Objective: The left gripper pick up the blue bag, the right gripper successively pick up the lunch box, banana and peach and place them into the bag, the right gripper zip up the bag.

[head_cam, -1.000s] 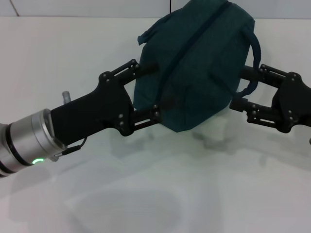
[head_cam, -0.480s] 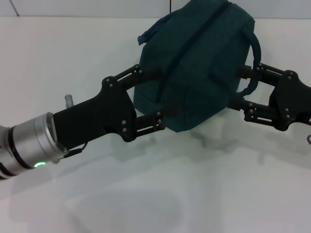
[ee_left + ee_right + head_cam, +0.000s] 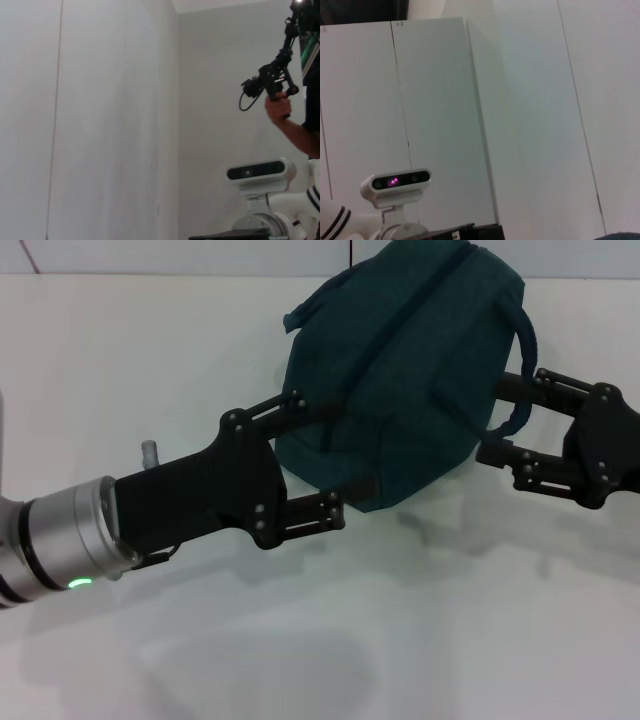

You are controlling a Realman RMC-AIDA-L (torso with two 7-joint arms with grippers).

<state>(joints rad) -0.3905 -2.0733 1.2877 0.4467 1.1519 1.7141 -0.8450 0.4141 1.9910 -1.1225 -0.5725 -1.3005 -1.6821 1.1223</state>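
Blue bag [image 3: 400, 370] sits at the far middle of the white table [image 3: 120, 370], closed along its long top seam, bulging, tilted with one end toward the robot. One loop handle [image 3: 520, 365] curves off its right side, another strap end sticks out at the upper left edge.

Left gripper [image 3: 340, 455] reaches in from the lower left, black body on a silver wrist with a green light. Jaws spread wide around the bag's near-left corner: upper finger [image 3: 290, 408] lies against the bag's left face, lower finger's tip overlaps the bag's lower part. Fingertips look to touch the fabric, but a firm clamp can't be confirmed.

Right gripper [image 3: 492, 418] comes in from the right edge, jaws open as well. Its upper finger [image 3: 535, 385] points at the bag's right side by the loop handle, lower finger [image 3: 515, 465] is just beside the bag's lower right edge. Contact with the handle can't be told.

Lunch box, banana and peach don't show in any view.

Left wrist view faces a pale wall and the right arm's wrist camera [image 3: 260, 172], plus a person's hand [image 3: 277, 107] holding a black handheld device [image 3: 272, 70]. Right wrist view shows white cabinet panels [image 3: 440, 120] and the left arm's wrist camera [image 3: 396, 182].
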